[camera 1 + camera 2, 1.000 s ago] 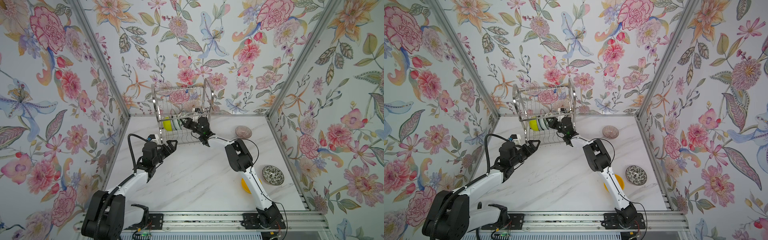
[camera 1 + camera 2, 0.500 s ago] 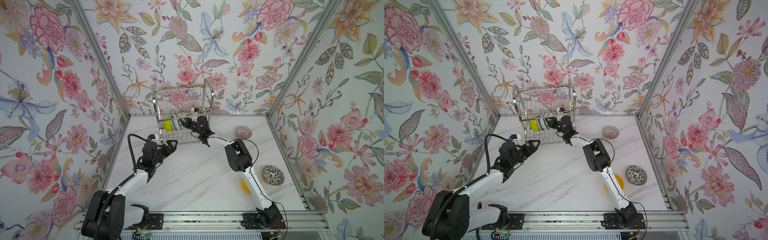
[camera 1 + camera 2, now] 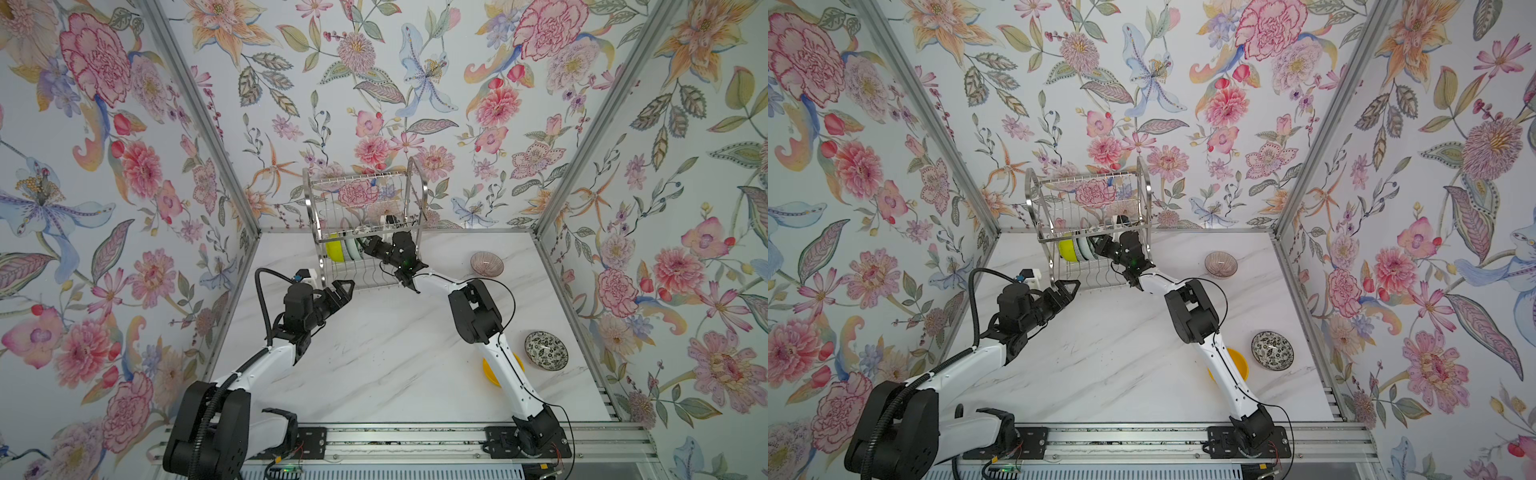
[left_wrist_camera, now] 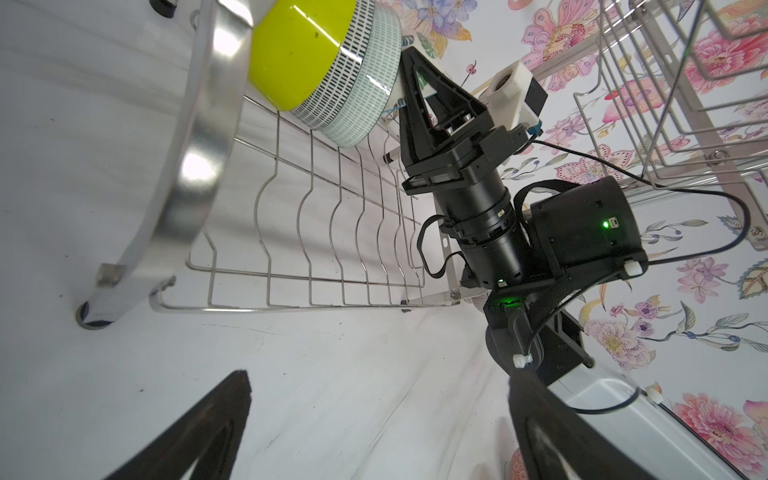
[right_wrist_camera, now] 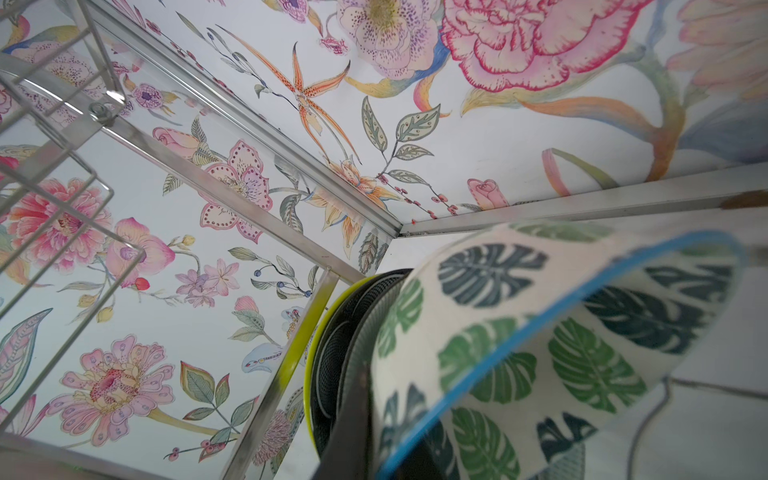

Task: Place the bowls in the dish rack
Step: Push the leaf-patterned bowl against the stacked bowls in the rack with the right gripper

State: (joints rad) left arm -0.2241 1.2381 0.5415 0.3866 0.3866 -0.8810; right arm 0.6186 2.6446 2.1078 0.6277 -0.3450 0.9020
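The dish rack [image 3: 419, 199] [image 3: 1144, 195] stands at the back wall. In its lower tier a lime green bowl [image 3: 333, 252] [image 4: 291, 54] and a pale green bowl [image 3: 351, 249] [image 4: 361, 95] stand on edge. My right gripper [image 3: 370, 247] [image 5: 382, 436] reaches into that tier, shut on the rim of the white bowl with green leaves [image 5: 561, 332], right beside the pale one. My left gripper [image 3: 343, 289] [image 4: 379, 376] hangs open and empty over the table by the rack's front left foot.
A pinkish ribbed bowl [image 3: 486, 263] sits at the back right. A black-and-white floral bowl [image 3: 545, 350] lies near the right wall, and an orange-yellow bowl [image 3: 490, 372] is partly hidden under my right arm. Flowered walls close in on three sides.
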